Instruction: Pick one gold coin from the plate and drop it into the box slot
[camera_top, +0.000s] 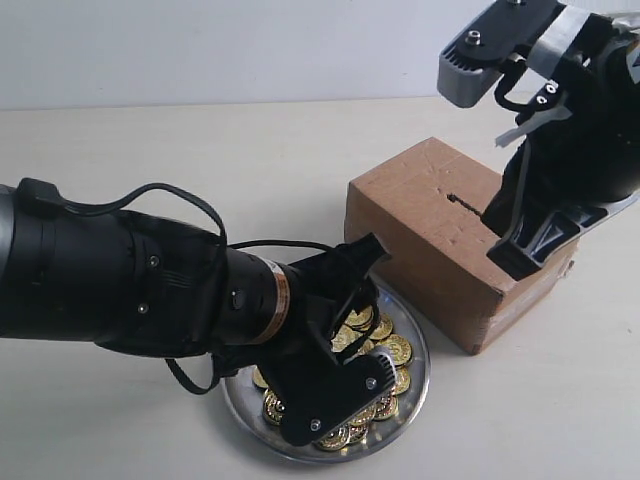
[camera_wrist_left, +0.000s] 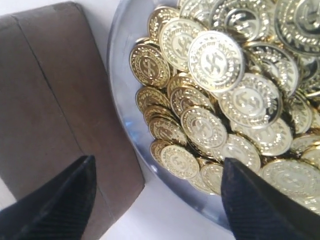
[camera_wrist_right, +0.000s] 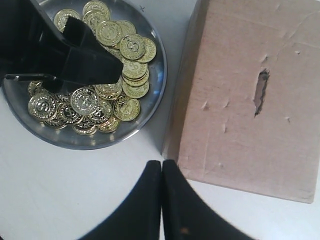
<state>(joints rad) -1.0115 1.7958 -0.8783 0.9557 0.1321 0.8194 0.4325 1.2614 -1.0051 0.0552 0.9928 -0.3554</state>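
A heap of gold coins (camera_wrist_left: 215, 60) lies in the shiny silver plate (camera_top: 421, 372), which sits just in front of the brown cardboard box (camera_top: 420, 215). The box slot (camera_top: 467, 203) is a dark slit in the box's top face. My left gripper (camera_top: 355, 325) hangs open low over the plate's box-side edge, and nothing sits between its fingers (camera_wrist_left: 65, 200). My right gripper (camera_top: 510, 258) is shut and empty, hovering above the right end of the box. From the right wrist view, the slot (camera_wrist_right: 260, 92), the coins (camera_wrist_right: 125, 75) and the plate rim (camera_wrist_right: 159, 85) are all in sight.
The box (camera_wrist_right: 250, 100) and plate stand close together on a pale tabletop (camera_top: 200, 160). The left arm's thick black body (camera_top: 120, 280) stretches across the left side, hiding part of the plate.
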